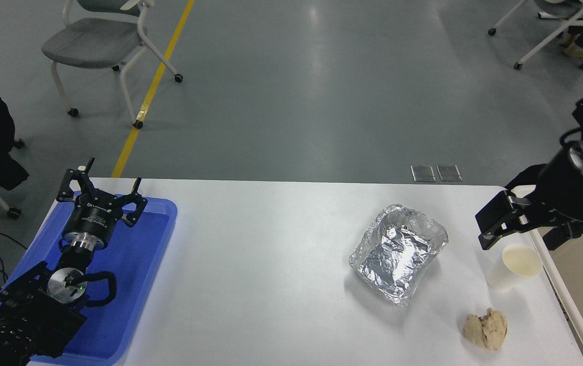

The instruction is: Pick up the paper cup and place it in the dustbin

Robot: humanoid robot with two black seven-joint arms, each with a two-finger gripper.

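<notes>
The small off-white paper cup (515, 266) is seen standing upright on the white counter (271, 264), near its right edge. It is just beside the rim of the big cream plastic dustbin (550, 264), which is at the far right.

The black right gripper (522, 229) is held high above the cup, with its jaws spread apart. One black finger (494, 223) is seen up and to the left of the cup, and the other is over the dustbin's rim. The cup is below the gap and is not touched by the jaws.

The black left gripper (102, 195) is parked over the flat blue plastic tray (139, 284) at the lower left, with its jaws spread apart and nothing in them.

A crumpled silver foil tray (398, 251) is seen to the left of the cup. A tan crumpled paper wad (485, 329) lies near the front edge.

Small white writing is seen on the left gripper, but it cannot be read.
</notes>
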